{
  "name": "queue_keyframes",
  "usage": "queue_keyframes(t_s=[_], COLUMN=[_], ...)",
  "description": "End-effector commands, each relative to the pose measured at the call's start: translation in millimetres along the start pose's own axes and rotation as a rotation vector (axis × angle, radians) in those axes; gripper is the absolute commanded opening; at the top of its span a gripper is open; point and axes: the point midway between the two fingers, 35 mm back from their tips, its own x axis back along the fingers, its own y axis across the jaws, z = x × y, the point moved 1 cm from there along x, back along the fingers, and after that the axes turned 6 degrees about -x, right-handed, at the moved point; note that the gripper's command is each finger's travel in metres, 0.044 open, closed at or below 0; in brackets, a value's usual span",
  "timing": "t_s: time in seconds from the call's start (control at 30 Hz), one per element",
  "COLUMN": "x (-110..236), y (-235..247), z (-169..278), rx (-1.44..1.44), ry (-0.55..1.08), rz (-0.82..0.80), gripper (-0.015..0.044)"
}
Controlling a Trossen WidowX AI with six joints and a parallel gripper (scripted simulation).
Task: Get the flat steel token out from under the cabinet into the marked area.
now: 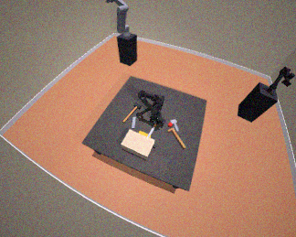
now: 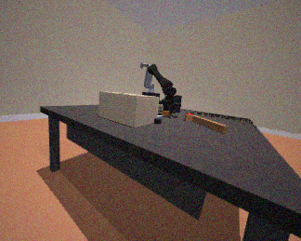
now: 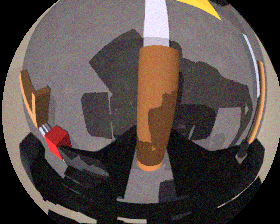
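The pale cabinet [image 1: 138, 144] [image 2: 120, 109] stands on the dark table [image 1: 109, 131] [image 2: 185, 140]. The yellow marked area [image 1: 143, 134] [image 3: 204, 7] shows partly at its arm-facing side. My gripper [image 1: 156, 124] [image 3: 151, 130] is shut on the brown handle of a tool [image 3: 159, 95], whose pale flat blade [image 1: 152, 131] [image 3: 156, 22] points towards the cabinet beside the yellow area. The blade's far end is out of the wrist view, and whether it reaches under the cabinet cannot be told. The steel token cannot be seen in any view; the vent slots cannot be made out.
A wooden-handled tool [image 1: 178, 139] [image 2: 210, 124] lies to one side, near a red block [image 1: 170, 124] [image 3: 59, 135]. Another orange-handled tool [image 1: 130, 114] [image 3: 259, 105] and a pale strip [image 1: 133, 122] [image 3: 252, 60] lie on the other side. A small dark object [image 2: 158, 120] is beside the cabinet.
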Motion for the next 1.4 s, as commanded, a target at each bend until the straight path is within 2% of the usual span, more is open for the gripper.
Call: queue_keyframes(t_s=[0.0,0.87,1.1,1.13,1.27,1.37], x=[0.8,2.4,1.9,1.9,2.0,1.9], y=[6.7,30.9,27.4,27.4,27.6,27.5], z=[0.6,7.2,7.5,7.5,7.4,7.6], rx=[-0.009,-0.047,-0.048,-0.048,-0.048,-0.048], ry=[0.001,0.003,0.005,0.005,0.005,0.003], rz=[-0.003,-0.003,-0.001,-0.001,-0.002,-0.002], gripper=[0.0000,0.0000,0.0184,0.0200,0.0200,0.0270])
